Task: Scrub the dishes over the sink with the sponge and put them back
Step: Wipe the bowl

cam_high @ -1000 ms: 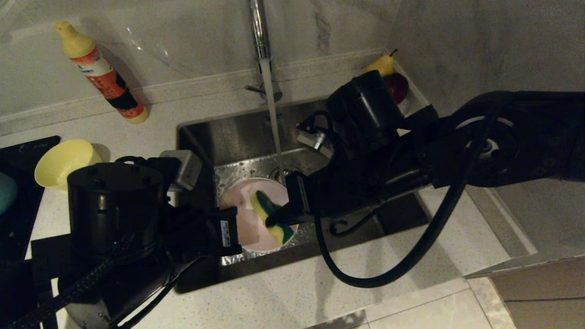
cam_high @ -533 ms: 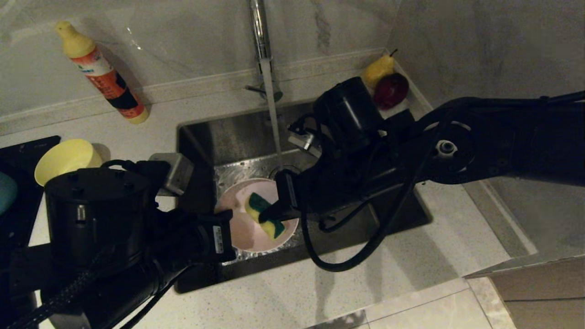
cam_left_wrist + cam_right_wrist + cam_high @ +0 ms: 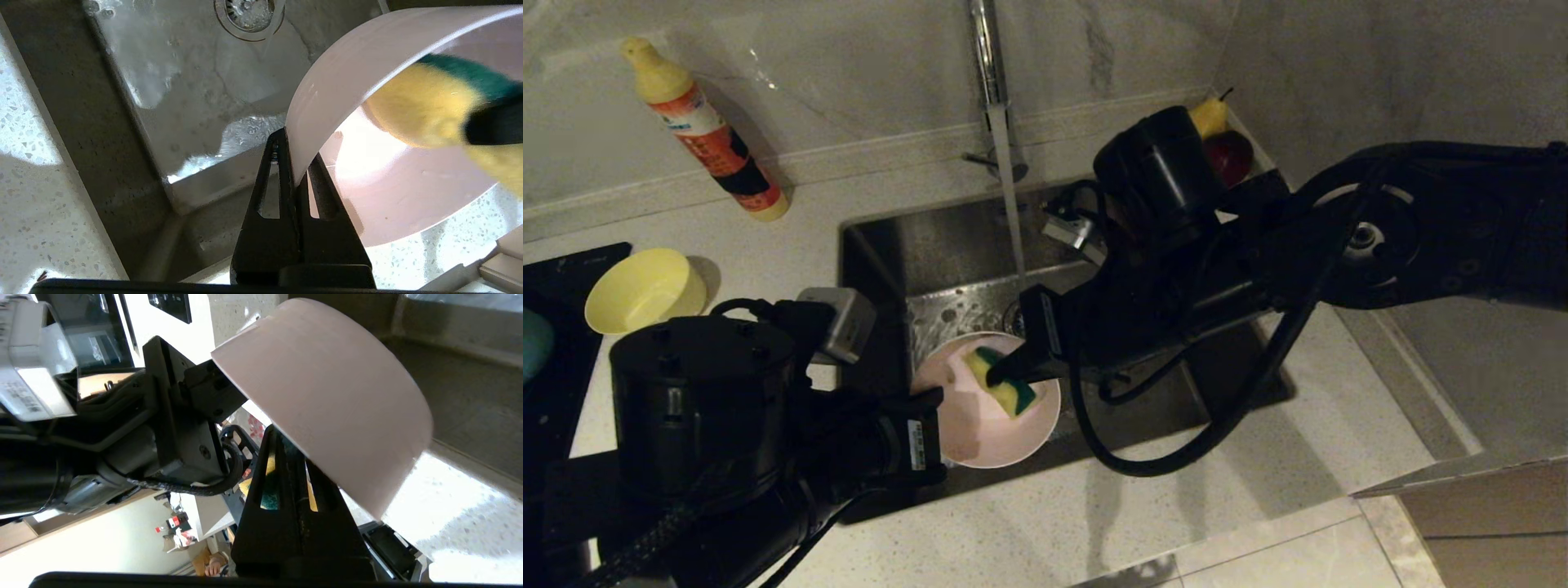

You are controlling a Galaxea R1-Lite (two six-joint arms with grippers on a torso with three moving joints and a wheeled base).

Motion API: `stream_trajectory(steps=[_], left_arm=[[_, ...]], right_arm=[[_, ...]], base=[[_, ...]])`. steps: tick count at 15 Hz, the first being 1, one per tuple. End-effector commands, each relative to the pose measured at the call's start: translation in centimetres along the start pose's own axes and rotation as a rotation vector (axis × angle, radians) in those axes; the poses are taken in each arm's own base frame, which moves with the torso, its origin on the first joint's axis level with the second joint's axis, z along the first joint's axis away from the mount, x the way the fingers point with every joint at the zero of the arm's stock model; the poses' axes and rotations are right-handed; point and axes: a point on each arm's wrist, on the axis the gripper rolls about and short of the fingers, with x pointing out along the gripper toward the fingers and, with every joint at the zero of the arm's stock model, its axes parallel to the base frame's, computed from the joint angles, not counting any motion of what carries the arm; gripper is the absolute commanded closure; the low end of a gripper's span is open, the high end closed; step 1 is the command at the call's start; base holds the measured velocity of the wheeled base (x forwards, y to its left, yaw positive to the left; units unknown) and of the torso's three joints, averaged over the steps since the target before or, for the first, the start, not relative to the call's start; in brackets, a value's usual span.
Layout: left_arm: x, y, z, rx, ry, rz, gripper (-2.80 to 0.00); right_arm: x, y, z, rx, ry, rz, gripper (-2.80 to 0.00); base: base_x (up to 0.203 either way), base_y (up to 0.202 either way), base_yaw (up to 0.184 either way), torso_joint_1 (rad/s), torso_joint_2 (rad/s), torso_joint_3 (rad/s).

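The left gripper (image 3: pixel 292 163) is clamped tight on the rim of the pink bowl (image 3: pixel 988 408), holding it tilted over the near part of the sink (image 3: pixel 947 237) with its open side facing up and toward the right arm. The right gripper (image 3: pixel 1005 374) is closed on the sponge (image 3: pixel 1003 384), which is pressed inside the bowl toward its far side — green face and yellow foam both show around the black fingers. So the sponge lies straight off the right fingertips and against the bowl's inner wall; I judge the next scrubbing stroke turns on keeping that contact while the left arm steadies the rim. Water runs from the tap (image 3: pixel 988 57) just behind the bowl. The yellow bowl (image 3: pixel 645 290) waits on the counter to the left, well apart. The bottle (image 3: pixel 703 131) by the wall has an orange label — its writing cannot be read.
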Motion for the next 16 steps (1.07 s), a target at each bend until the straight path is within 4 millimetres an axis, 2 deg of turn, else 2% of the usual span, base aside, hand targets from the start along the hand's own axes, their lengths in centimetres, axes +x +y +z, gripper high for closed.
stream_trajectory(steps=[1, 8, 16], left_arm=[[-0.1, 0.0, 0.2, -0.009, -0.011, 0.001, 0.00], [0.1, -0.2, 0.7, -0.020, -0.034, -0.001, 0.00], [1.3, -0.8, 1.1, -0.029, -0.068, -0.003, 0.00]], right_arm=[[-1.0, 0.3, 0.0, 0.002, -0.011, 0.004, 0.00], [-3.3, -0.3, -1.2, 0.036, 0.025, -0.046, 0.00], [1.1, 0.8, -3.0, 0.012, 0.136, -0.022, 0.00]], base=[[0.000, 0.000, 0.000, 0.000, 0.00, 0.000], [0.000, 0.000, 0.000, 0.000, 0.00, 0.000], [0.000, 0.000, 0.000, 0.000, 0.00, 0.000]])
